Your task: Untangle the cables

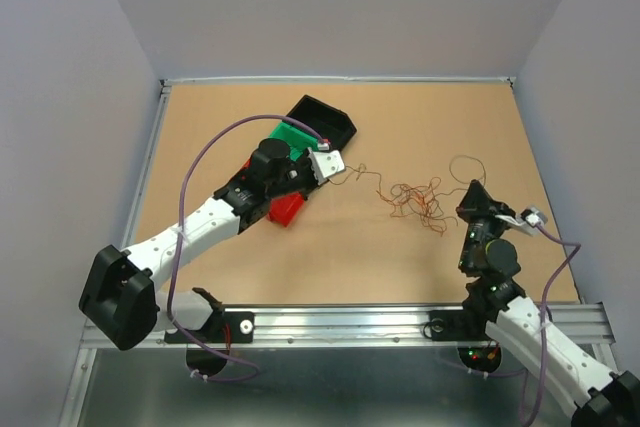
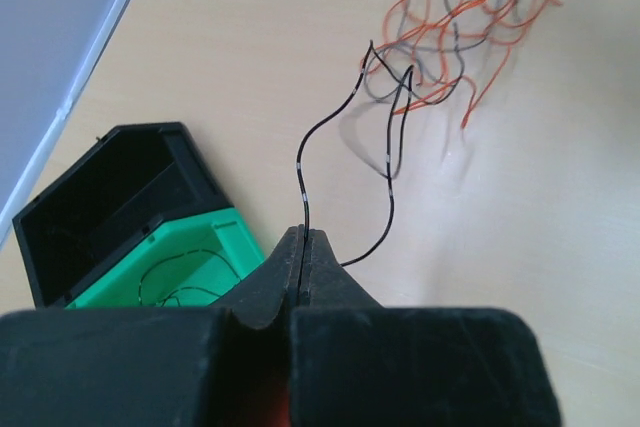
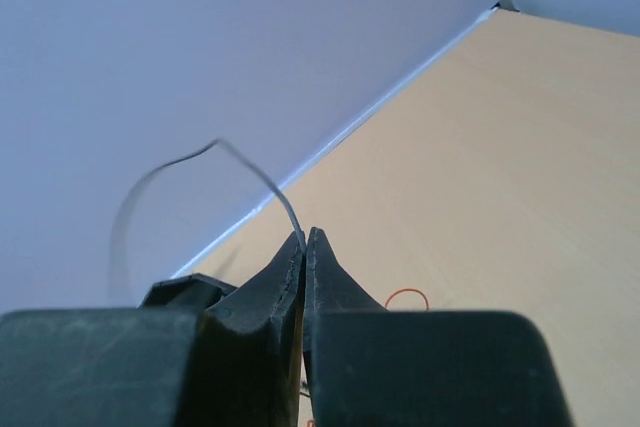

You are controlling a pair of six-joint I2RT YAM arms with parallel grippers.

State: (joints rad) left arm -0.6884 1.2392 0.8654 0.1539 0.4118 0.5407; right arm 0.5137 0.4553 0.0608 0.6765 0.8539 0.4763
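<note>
The cables lie as a loose clump of thin orange, grey and black wires in the middle of the table, also seen in the left wrist view. My left gripper is left of the clump, beside the bins. Its jaws are shut on a black wire that runs up to the clump. My right gripper sits just right of the clump, shut on a thin grey wire that arcs up and left. An orange loop lies just beyond it.
A black bin and a green bin stand at the back left, and a red bin sits under the left arm. The green bin holds a few thin wires. Walls close in the table at the left, back and right.
</note>
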